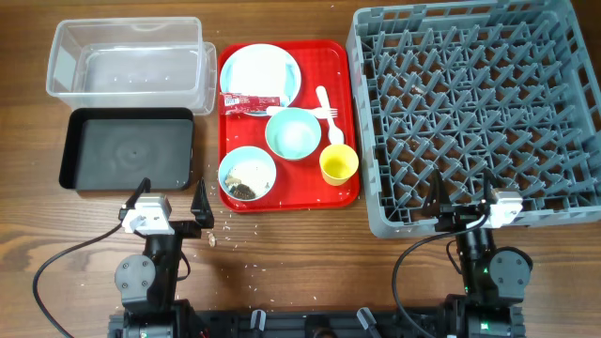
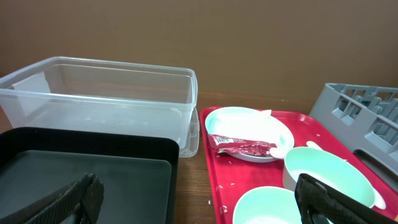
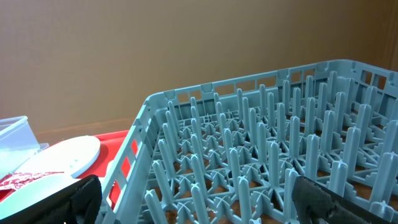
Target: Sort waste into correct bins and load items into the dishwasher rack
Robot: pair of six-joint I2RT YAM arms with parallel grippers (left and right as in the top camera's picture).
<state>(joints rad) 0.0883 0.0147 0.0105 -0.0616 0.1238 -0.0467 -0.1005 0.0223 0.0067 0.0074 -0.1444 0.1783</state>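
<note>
On the red tray [image 1: 343,66] sit a pale blue plate [image 1: 261,73], a red-and-white wrapper [image 1: 252,100], an empty blue bowl [image 1: 292,133], a blue bowl with rice and brown bits [image 1: 248,175], a yellow cup [image 1: 338,164] and white cutlery [image 1: 326,103]. The clear tub [image 1: 127,56] and black tray [image 1: 127,150] stand to the left, the grey rack [image 1: 470,221] to the right. My left gripper [image 1: 171,199] is open and empty before the black tray [image 2: 87,168]. My right gripper [image 1: 467,195] is open and empty at the rack's front edge [image 3: 261,155]. A white napkin lies on the plate.
Loose white crumbs [image 1: 221,239] lie on the wood table in front of the red tray. In the left wrist view the wrapper [image 2: 242,147] rests against the plate [image 2: 249,124]. A brown wall stands behind the table.
</note>
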